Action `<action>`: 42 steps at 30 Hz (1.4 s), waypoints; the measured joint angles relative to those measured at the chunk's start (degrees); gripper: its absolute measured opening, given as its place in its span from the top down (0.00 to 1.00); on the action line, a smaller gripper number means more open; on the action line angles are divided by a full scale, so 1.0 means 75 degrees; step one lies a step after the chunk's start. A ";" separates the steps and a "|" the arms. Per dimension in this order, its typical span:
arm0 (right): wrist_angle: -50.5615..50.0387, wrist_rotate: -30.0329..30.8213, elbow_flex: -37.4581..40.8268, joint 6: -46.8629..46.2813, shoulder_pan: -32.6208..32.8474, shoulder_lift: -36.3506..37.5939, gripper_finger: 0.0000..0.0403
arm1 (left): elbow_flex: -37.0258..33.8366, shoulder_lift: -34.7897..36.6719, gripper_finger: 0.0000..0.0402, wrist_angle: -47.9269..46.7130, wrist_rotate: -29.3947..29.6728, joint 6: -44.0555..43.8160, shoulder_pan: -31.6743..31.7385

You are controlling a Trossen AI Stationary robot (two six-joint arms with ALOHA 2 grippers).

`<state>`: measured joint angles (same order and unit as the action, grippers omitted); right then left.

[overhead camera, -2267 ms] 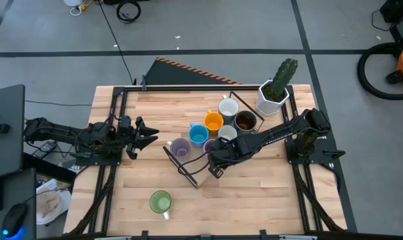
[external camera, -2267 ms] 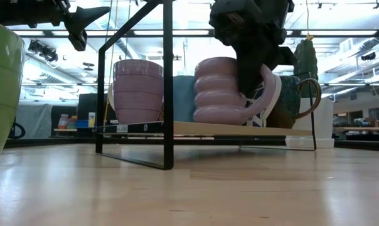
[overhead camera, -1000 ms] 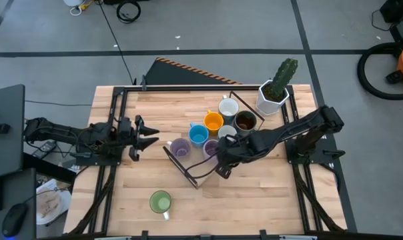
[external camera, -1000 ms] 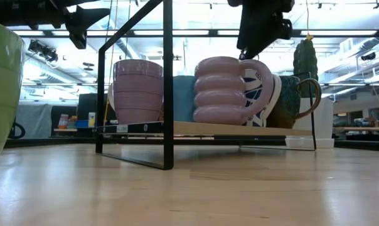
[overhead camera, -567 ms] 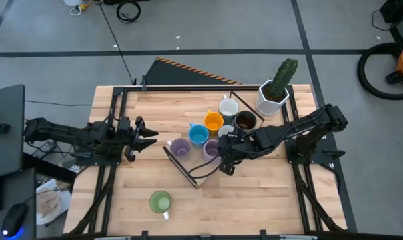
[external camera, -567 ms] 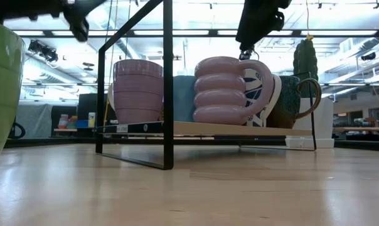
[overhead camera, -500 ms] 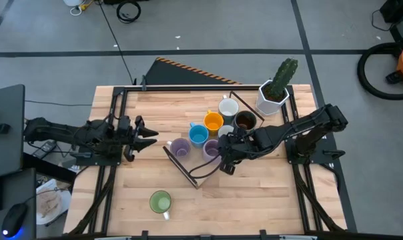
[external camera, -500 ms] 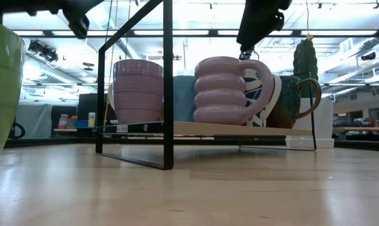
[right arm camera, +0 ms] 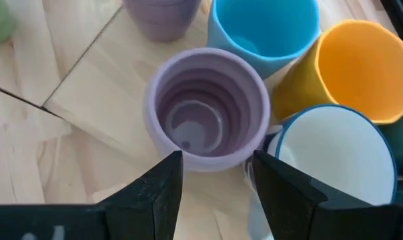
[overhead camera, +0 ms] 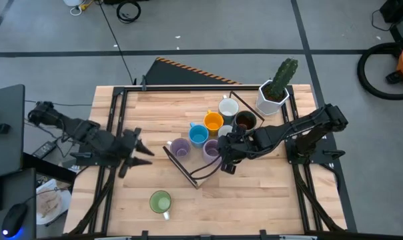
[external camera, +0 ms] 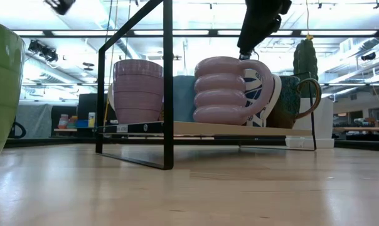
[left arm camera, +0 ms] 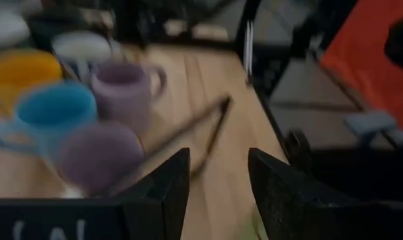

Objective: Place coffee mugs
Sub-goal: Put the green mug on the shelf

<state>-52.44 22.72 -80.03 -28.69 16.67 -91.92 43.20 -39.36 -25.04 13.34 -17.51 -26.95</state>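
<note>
Seven mugs stand close together on the wooden shelf of a black wire rack [overhead camera: 188, 170]: two white [overhead camera: 228, 107], orange [overhead camera: 213, 121], dark brown [overhead camera: 245, 121], blue [overhead camera: 198, 135] and two lilac [overhead camera: 180, 148]. The green mug [overhead camera: 160, 201] stands alone on the table near its near edge. My right gripper [right arm camera: 218, 180] is open above the ribbed lilac mug [right arm camera: 207, 120], touching nothing. My left gripper [overhead camera: 140, 155] is open over the table's left part, left of the rack, its fingers [left arm camera: 171, 183] pointing toward the mugs.
A white faceted pot with a cactus [overhead camera: 275, 93] stands at the table's far right corner, behind the mugs. The rack's black frame [external camera: 167, 81] rises around the shelf. Bare wood lies between the rack and the green mug [external camera: 1, 88].
My left arm has swung toward the table's near edge, its gripper turning toward the rack and the near right; it stays open. My right gripper has lifted a little above the ribbed lilac mug and opened. No mug has moved.
</note>
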 joint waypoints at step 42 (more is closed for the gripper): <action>-0.0183 0.0187 0.0058 -0.0074 0.0208 0.0586 0.53 | 0.4453 -0.6971 0.62 -0.3941 0.0189 -0.2594 -0.3566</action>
<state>-53.81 24.12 -79.59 -29.25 18.23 -87.53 76.60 -91.65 -54.60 14.76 -36.97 -53.70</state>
